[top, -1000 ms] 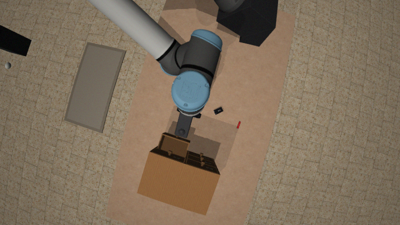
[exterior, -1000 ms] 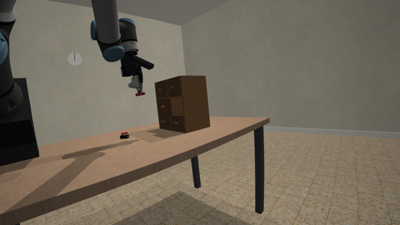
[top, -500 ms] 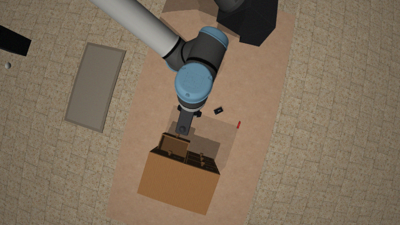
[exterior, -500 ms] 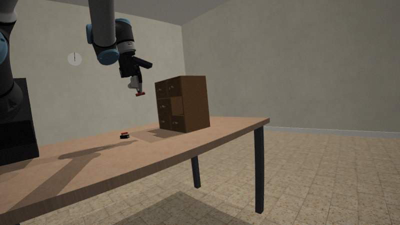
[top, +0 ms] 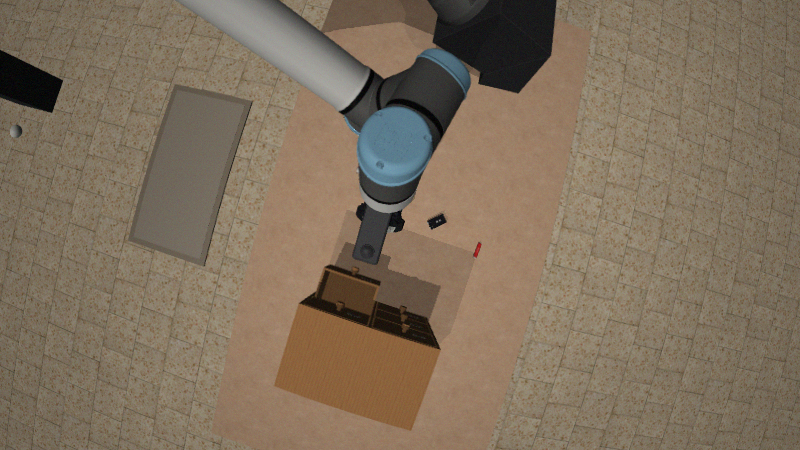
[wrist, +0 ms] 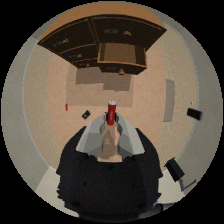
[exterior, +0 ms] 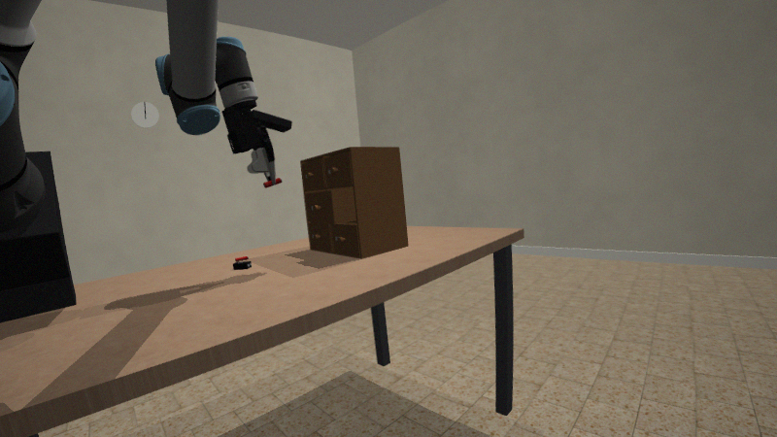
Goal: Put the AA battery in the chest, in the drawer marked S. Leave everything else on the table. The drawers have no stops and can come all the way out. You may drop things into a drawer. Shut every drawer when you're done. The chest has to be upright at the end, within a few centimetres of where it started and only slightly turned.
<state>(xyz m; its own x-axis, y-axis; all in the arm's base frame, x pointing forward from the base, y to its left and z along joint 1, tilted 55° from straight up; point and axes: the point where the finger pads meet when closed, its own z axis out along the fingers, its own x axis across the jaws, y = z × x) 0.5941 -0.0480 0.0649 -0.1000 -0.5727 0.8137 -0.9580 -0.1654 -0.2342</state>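
- The AA battery (exterior: 277, 181) (wrist: 111, 112) is pinched between narrow-set fingers (exterior: 272, 172), above the worktop (top: 492, 167) (exterior: 217, 337) (wrist: 145, 100); the top view hides it.
- Exterior shows air between battery and chest (top: 358, 363) (exterior: 377, 201) (wrist: 70, 37).
- From above, one drawer (top: 346, 288) (exterior: 343, 205) (wrist: 122, 54) juts out (its letter is illegible).
- Another red cylinder (top: 477, 249) (exterior: 241, 257) (wrist: 66, 107) lies near a small black block (top: 436, 221) (exterior: 242, 265) (wrist: 86, 114).

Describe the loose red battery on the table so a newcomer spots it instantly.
Find the wooden drawer chest. On the table in front of its drawers sits a small black block; the little red cylinder lies near it. Unlike the other red cylinder, it isn't in the gripper.
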